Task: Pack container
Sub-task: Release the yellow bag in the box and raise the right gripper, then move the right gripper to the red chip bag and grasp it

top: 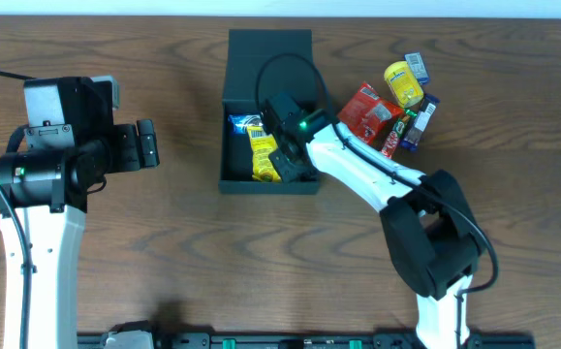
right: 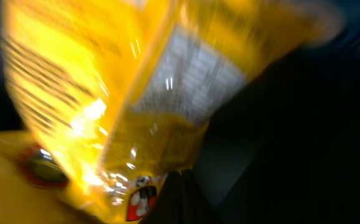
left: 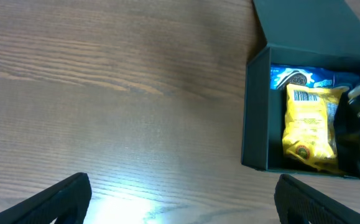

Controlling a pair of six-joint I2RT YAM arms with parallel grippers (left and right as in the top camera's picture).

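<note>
The black container (top: pixel 224 145) lies open at the table's middle, its flap lid (top: pixel 270 48) folded back on the far side. A yellow packet (top: pixel 263 150) and a blue packet (top: pixel 244 123) lie inside; both also show in the left wrist view, yellow (left: pixel 308 124) and blue (left: pixel 298 78). My right gripper (top: pixel 295 165) reaches into the container's near right part. In the right wrist view its fingers (right: pixel 180 177) are pressed together at the edge of the blurred yellow packet (right: pixel 105 81). My left gripper (top: pixel 147 143) is open and empty over bare table left of the container (left: pixel 254 118).
A pile of snack packets lies right of the container: a red packet (top: pixel 367 111), a yellow one (top: pixel 403 84), a small blue-and-white one (top: pixel 417 66) and dark ones (top: pixel 418 121). The right arm stretches from the near right across to the container.
</note>
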